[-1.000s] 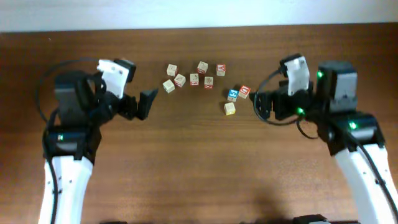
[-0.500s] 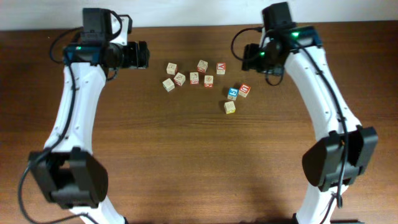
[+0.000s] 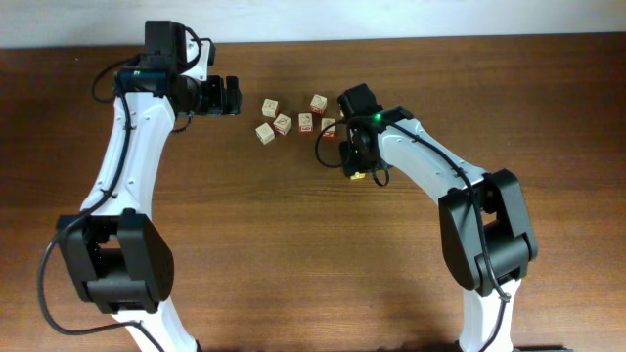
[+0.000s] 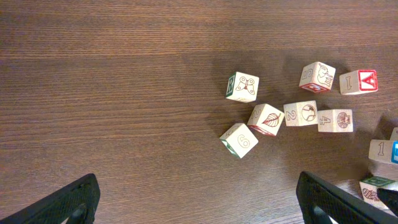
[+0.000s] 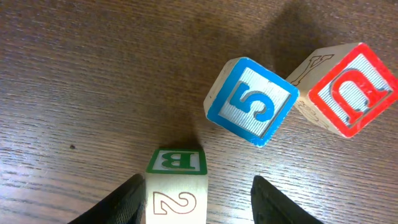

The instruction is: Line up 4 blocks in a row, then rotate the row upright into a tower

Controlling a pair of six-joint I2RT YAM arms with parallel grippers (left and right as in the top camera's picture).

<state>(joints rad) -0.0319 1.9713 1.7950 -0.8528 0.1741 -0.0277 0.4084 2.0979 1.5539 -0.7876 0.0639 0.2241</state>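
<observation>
One B block (image 5: pixel 176 163) sits on the desk (image 5: pixel 74 74) between the right hand's (image 5: pixel 199 194) open jaws, seemingly ungripped; an off-centre squeeze could knock the 5 block (image 5: pixel 252 101); left hand (image 4: pixel 196 190) gapes empty.

Left gripper (image 3: pixel 235 96) wide — right gripper (image 5: pixel 200 198) half-open, low

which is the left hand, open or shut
Open: on the left hand both fingers sit spread at the wrist view's lower corners, gripping nothing.

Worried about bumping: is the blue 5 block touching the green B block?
Apart: right wrist view shows wood between blue 5 block and green B block.
</observation>
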